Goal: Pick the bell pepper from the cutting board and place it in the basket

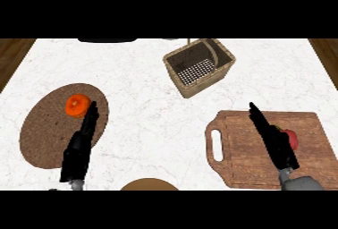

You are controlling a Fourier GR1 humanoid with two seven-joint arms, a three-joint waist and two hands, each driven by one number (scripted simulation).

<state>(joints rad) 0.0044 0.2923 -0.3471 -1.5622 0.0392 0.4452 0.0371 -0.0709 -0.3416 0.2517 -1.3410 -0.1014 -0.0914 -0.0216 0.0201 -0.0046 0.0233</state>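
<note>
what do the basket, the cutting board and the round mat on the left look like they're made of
The basket looks like woven wicker: tan walls with a plaited texture, and a pale mesh-like grid inside. The cutting board looks like wood with a matte finish: reddish-brown grain streaks and a cut-out handle slot. The round mat appears to be woven fibre or cork, brown and finely speckled; the view leaves that open.

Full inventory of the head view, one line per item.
Counter: 1, white marble, fills view.
Basket: 1, tan wicker, upper centre-right.
Cutting board: 1, brown wood with handle, lower right.
Bell pepper: 1, red, on the cutting board, partly hidden by the right hand.
Round mat: 1, brown, left.
Orange item: 1, on the mat.
Brown round object: 1, bottom edge, cut off.
Dark object: 1, top edge, cut off.
Left hand: black, fingers straight, over the mat.
Right hand: black, fingers straight, beside the pepper.
</note>
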